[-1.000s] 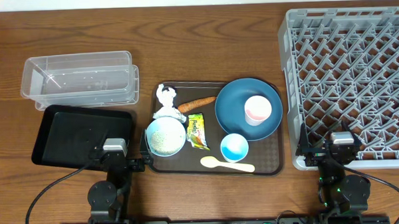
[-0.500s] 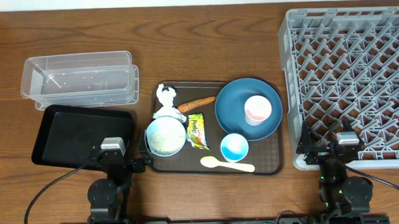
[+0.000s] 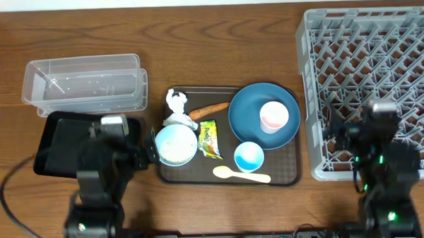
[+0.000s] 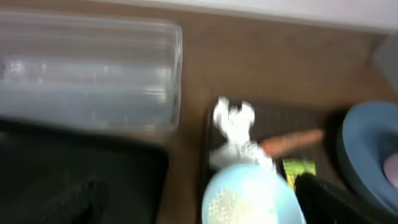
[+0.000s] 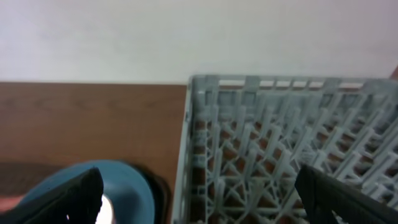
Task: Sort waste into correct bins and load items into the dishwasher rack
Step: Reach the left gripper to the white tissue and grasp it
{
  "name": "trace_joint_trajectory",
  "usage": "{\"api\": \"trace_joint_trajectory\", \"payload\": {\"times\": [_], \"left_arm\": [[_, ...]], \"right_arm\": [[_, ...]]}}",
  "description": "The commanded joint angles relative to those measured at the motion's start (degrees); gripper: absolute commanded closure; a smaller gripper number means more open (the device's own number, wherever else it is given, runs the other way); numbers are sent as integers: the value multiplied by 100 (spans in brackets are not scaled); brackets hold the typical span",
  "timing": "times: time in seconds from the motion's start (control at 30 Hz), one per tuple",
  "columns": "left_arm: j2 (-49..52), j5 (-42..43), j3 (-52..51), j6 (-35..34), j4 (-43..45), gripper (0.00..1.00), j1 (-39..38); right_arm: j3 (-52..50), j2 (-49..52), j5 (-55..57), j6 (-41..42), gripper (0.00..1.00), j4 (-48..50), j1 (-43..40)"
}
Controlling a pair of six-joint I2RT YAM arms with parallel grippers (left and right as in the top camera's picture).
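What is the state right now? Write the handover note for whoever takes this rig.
Left gripper: open, empty, near the rice bowl.
Right gripper: open, empty, over the left side of the dishwasher rack.
On the brown tray: tissue, carrot, snack packet, rice bowl, small bowl, spoon, and the plate with the cup on it.
Clear tub, black tray and rack: nothing in them.
Done: nothing. Left: sort all the waste, load all the dishes.
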Motion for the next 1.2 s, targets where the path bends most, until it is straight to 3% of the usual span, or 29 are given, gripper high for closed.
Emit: {"api": "trace_joint_trajectory", "payload": {"times": [0.0,0.1,0.23,0.5,0.67,0.9,1.17], "left_arm": [[680,210,1003,-50,-822,2,13],[1178,203,1661,-50,-1768,2,13],[1467,426,1821,-55,-1976,2,13],[1836,1126,1821,-50,-448,2,13],[2780,1128,1834,-50,592,2,13],[4365,1123,2258,13,1095,2,9],[5305,973,2297,343,1537,1,-461]], "right_arm": [[890,866,-358,70,1,-424,96],[1416,1397,-481,83,1,-833,96],[1631,1703,-949,79,1,-861,96],[1628,1731,-1620,81,1,-678,92],[1628,1731,-1871,76,1,-422,92],[1626,1775,-1858,76,1,-518,92],[1626,1991,-1860,79,4,-522,92]]}}
